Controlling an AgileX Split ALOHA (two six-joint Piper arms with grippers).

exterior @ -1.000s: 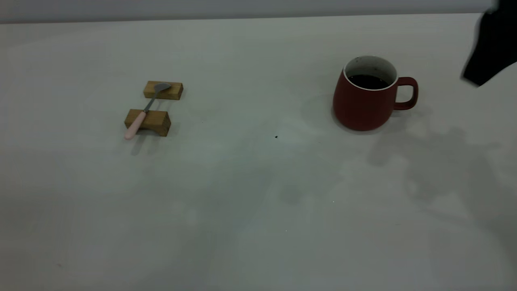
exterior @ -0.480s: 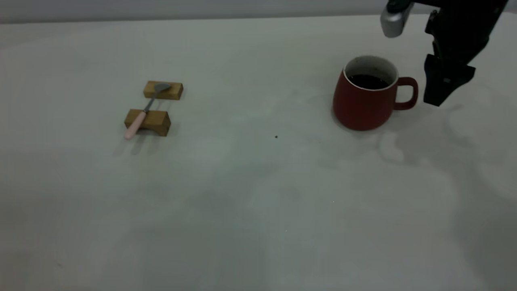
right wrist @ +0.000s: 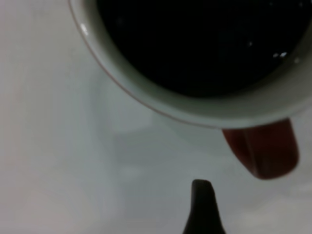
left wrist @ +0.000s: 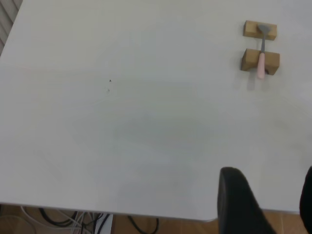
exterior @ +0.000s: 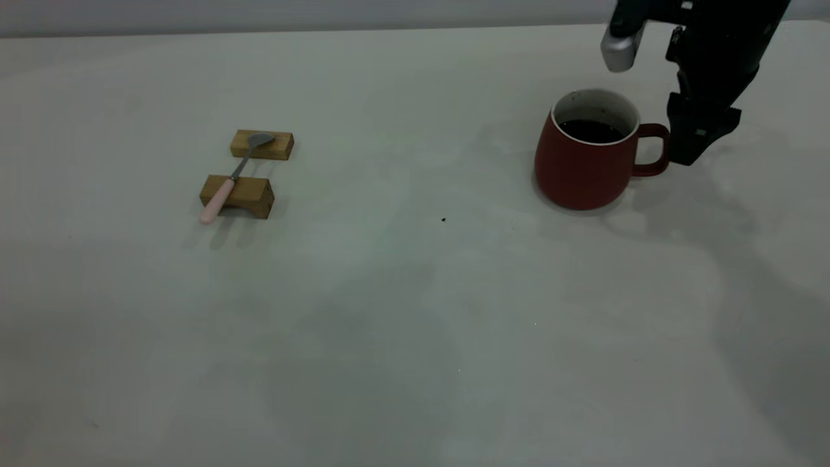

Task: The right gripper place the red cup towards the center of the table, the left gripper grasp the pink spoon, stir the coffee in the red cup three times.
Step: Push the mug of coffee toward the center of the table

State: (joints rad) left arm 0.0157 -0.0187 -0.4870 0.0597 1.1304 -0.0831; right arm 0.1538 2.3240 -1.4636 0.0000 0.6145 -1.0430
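The red cup stands on the table at the right, holding dark coffee, with its handle turned toward the right arm. My right gripper hangs just beside that handle, apart from it. In the right wrist view one dark finger shows near the handle and the coffee; nothing is held. The pink spoon lies across two wooden blocks at the left. My left gripper is open over the table's edge, far from the spoon.
Two tan wooden blocks carry the spoon. A small dark speck marks the table's middle. Beyond the table edge in the left wrist view, cables lie on the floor.
The right arm has come in from the right edge, dropped beside the cup and edged left toward the handle. Cup and spoon have not moved.
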